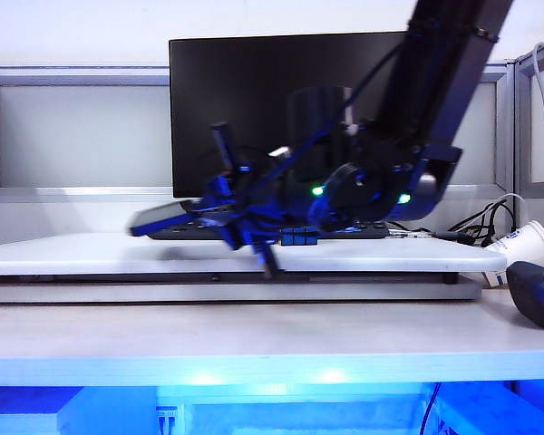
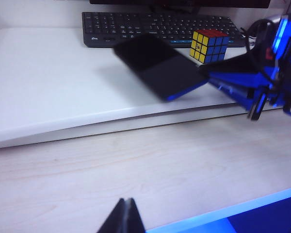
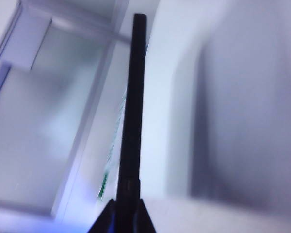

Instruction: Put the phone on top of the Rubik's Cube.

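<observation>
The right tool is clamped on one end of the phone, holding it in the air above the white raised board that lies on the counter; the phone is tilted, its free end pointing toward the left side of the board, and its outline is blurred. In the right wrist view the phone shows edge-on as a thin dark bar rising out of the right tool, whose fingers sit pressed against its two faces. The Rubik's Cube rests on the board near its far edge, just in front of the black keyboard and touching or almost touching it; its red face is up, with yellow and blue faces toward the counter's front edge. The phone is close to the cube but apart from it, nearer the front edge of the board and to the cube's left. In the exterior view the right arm reaches down from the upper right across a dark monitor standing at the far edge, and the cube is only partly seen behind the arm. A paper cup lies tipped near the right edge, beside a dark rounded object. The left tool hangs low over the counter's front edge, well away from the phone and cube, its fingers together with nothing between them.
</observation>
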Motion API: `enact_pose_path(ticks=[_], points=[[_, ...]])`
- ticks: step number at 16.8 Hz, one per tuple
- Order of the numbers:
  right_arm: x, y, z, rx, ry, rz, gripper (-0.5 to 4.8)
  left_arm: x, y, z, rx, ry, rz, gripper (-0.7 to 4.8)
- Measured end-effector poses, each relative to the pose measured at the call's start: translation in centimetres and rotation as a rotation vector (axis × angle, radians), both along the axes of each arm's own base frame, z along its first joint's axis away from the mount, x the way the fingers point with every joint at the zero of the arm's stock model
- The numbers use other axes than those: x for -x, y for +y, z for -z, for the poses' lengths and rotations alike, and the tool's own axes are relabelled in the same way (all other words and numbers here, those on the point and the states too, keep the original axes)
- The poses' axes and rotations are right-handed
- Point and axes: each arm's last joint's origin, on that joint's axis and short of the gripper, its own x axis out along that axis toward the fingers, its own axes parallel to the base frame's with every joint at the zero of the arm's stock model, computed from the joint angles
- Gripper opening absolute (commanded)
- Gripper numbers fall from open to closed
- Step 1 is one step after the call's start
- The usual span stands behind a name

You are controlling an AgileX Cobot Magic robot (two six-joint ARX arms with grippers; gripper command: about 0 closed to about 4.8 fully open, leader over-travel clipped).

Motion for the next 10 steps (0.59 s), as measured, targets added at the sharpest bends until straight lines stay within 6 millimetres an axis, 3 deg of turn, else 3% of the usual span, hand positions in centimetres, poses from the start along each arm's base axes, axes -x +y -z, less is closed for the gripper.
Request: enact_pose_path(ticks=[10], points=[[-3.3,-5.8,-2.7,-0.003,-0.088,0.148,-0.06,0.0,0.0,0.0,0.0,0.0,-0.002,-0.03]])
